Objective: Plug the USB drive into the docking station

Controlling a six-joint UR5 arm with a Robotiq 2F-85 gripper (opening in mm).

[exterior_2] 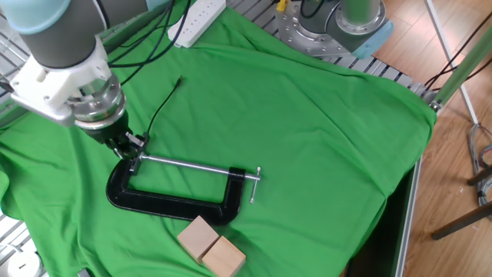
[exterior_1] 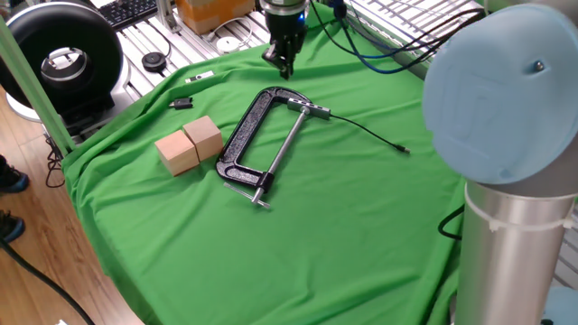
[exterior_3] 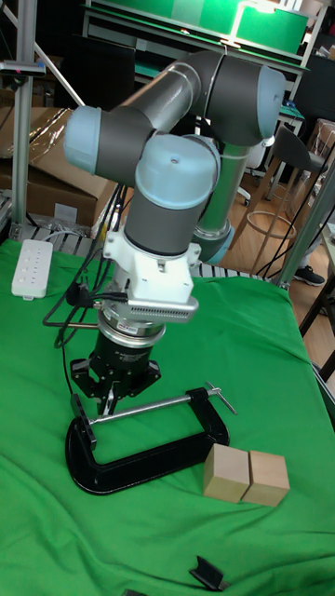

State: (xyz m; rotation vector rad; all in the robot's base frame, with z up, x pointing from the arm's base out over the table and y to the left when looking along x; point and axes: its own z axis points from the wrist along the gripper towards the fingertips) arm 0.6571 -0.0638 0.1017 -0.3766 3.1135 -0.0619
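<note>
- Tool low over the green cloth, at the C-clamp's screw-pad end.
- Two wooden blocks touching, just beside the clamp.
- White power strip at far edge.

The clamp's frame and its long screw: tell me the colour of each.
The clamp has a black frame; its long screw is silvery metal. One fixed view shows it best.
</note>
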